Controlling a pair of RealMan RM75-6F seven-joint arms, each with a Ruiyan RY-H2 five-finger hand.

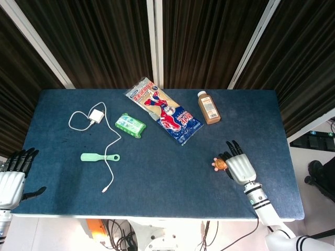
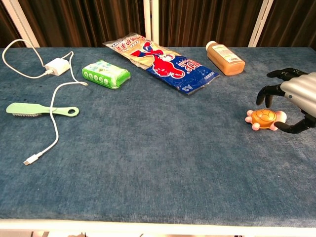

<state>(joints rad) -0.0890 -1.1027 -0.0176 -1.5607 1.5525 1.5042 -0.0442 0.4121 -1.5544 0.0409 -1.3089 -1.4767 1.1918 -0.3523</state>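
Observation:
A small orange turtle toy [image 1: 219, 164] [image 2: 265, 119] sits on the blue table near its front right. My right hand [image 1: 238, 166] [image 2: 294, 98] hovers just to the right of it, fingers [image 2: 269, 94] spread and raised above the shell, thumb low beside the toy. I see a gap between the fingers and the toy, so it rests on the cloth unheld. My left hand [image 1: 13, 178] hangs off the table's front left corner, fingers straight and apart, holding nothing; the chest view does not show it.
At the back lie a red-and-blue snack bag [image 1: 165, 112] [image 2: 163, 61] and a brown bottle [image 1: 209, 107] [image 2: 225, 58] on its side. Left of them are a green wipes pack [image 1: 130, 125], a white charger [image 1: 96, 116] with its cable, and a green brush [image 1: 99, 157].

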